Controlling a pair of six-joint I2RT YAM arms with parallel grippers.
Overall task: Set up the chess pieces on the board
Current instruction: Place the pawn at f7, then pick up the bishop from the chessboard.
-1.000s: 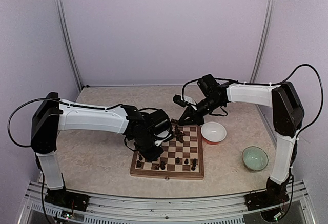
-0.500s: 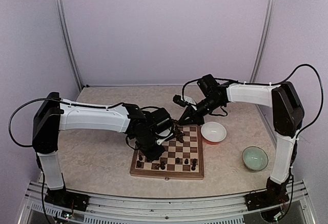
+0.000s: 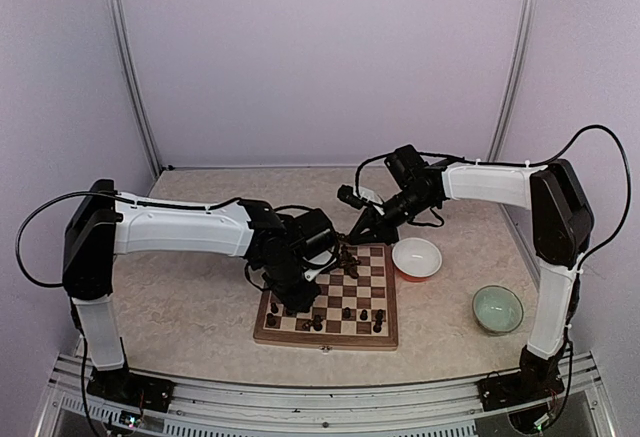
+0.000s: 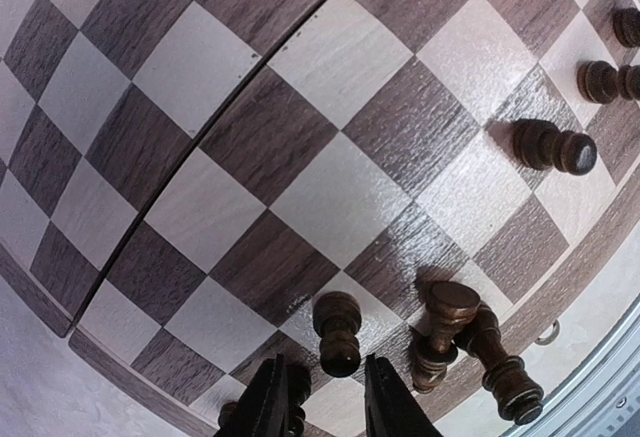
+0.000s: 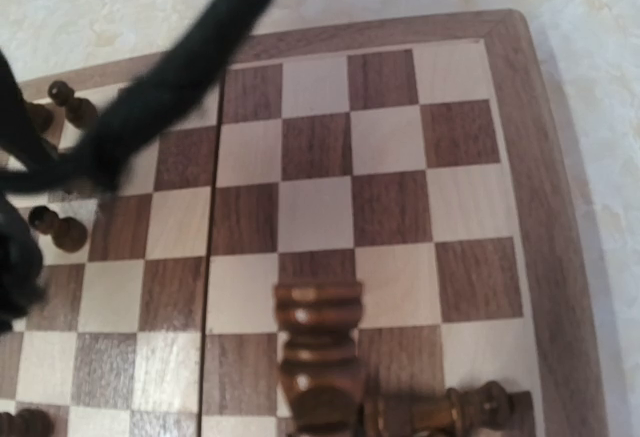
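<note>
Chess pieces (image 3: 347, 313) stand mostly along the 6 o'clock row of the board (image 3: 330, 341), with a second cluster at its 12 o'clock edge. Compared with one second earlier, the left gripper (image 4: 322, 402) has lifted slightly off the board's 9 o'clock side, and its jaws have gone from closed to a narrow gap. The right arm has not shifted.

In the left wrist view a pawn (image 4: 338, 334) stands upright on a square just beyond the parted fingertips (image 4: 270, 397), in line with the gap and free of both. Toppled pieces (image 4: 470, 352) lean together at its 3 o'clock.

The right gripper (image 3: 350, 244) hangs over the 12 o'clock edge. Its fingers are out of its own view, where a tall piece (image 5: 318, 357) looms large at bottom centre; the jaws are closed on it.

A white bowl (image 3: 395, 255) sits on the table (image 3: 200, 297) just off the board's 2 o'clock corner. A green bowl (image 3: 476, 307) sits farther out at 3 o'clock.
</note>
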